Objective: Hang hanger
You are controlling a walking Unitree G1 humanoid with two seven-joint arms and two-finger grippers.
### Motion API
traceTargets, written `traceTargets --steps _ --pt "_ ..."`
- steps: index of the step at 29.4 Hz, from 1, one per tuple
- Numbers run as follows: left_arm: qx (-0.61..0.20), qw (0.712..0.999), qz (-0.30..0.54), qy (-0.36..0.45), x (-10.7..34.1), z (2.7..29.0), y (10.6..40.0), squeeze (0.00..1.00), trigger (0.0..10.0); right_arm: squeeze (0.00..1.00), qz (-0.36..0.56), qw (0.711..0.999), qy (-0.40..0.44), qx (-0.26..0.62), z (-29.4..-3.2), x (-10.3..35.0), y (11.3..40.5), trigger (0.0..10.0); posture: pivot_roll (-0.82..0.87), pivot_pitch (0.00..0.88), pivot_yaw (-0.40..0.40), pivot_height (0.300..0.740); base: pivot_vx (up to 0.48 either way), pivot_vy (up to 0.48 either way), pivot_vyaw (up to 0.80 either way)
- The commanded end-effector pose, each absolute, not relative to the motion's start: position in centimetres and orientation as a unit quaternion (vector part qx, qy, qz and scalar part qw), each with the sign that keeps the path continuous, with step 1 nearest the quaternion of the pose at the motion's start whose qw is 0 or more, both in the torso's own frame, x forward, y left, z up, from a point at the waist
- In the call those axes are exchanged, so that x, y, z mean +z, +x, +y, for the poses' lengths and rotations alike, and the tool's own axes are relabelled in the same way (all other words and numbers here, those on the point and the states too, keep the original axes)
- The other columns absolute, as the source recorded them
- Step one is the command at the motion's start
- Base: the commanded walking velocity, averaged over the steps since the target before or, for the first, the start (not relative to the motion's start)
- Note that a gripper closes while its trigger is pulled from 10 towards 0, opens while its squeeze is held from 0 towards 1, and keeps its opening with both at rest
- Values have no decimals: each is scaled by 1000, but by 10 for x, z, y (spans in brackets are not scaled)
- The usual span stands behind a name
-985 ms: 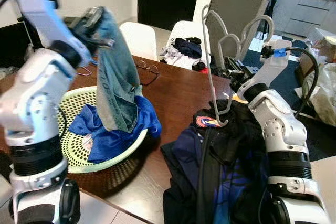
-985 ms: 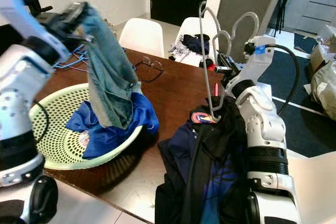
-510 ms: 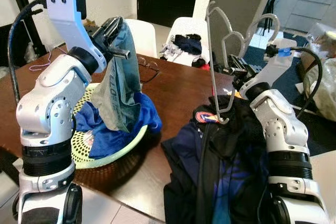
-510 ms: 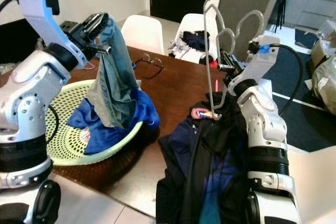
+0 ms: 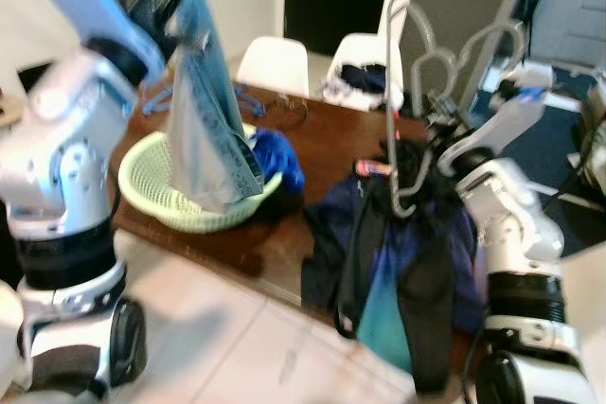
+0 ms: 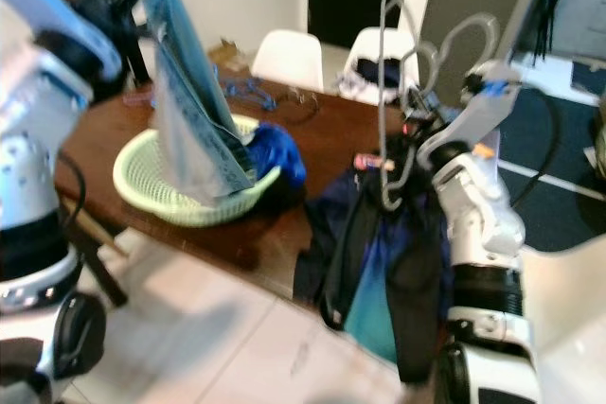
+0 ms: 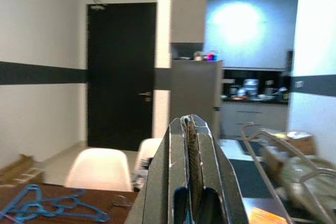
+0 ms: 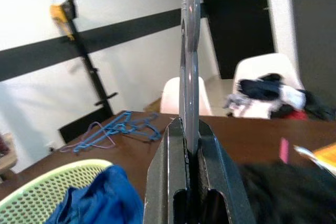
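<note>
Hanger [image 5: 405,111] stands upright over the table [image 5: 327,153], pinched in your right gripper [image 8: 190,129]; your left gripper [image 7: 191,145] clamps what looks like jeans [image 5: 204,120] above the basket [image 5: 166,196].

the setting is a home, in an open dining area beside a kitchen. a dark wooden dining table [image 6: 312,139] stands on a pale tiled floor [image 6: 237,347], with white moulded chairs [image 6: 289,56] along its far side. laundry indicates domestic use: a green laundry basket [image 6: 185,191] with clothes sits on the table, and blue hangers [image 7: 50,208] lie on it. kitchen cabinets [image 7: 252,119] and a black interior door [image 7: 121,74] stand behind.
</note>
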State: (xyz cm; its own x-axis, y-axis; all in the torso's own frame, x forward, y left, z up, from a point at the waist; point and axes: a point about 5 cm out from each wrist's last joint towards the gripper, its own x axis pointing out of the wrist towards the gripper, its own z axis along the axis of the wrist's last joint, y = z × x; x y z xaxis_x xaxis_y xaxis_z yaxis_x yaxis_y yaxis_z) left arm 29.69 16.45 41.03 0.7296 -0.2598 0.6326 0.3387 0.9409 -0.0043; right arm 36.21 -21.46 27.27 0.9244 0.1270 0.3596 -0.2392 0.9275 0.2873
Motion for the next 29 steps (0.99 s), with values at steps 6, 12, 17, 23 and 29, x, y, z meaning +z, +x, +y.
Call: traceTargets --steps 6,12,17,23,29 --pt "-171 928 -324 -73 408 157 299 0 10000 0 -159 972 155 75 -219 268 364 10000 80 0 -50 740 -480 0 -667" --pt "-184 937 -290 -68 387 147 309 0 10000 0 -123 985 114 35 -226 257 367 10000 79 0 -48 740 -331 0 -800" --pt "-191 957 -218 1 342 132 324 0 10000 0 -81 995 51 14 -231 244 368 10000 67 0 -46 740 0 0 -800" --pt "-208 965 -137 77 291 120 335 0 10000 0 -47 998 11 27 -230 234 367 10000 59 0 -43 740 0 0 -800" --pt "-201 967 -86 128 253 122 341 0 10000 0 -26 998 -1 52 -225 228 365 10000 52 3 -44 740 0 0 -800"
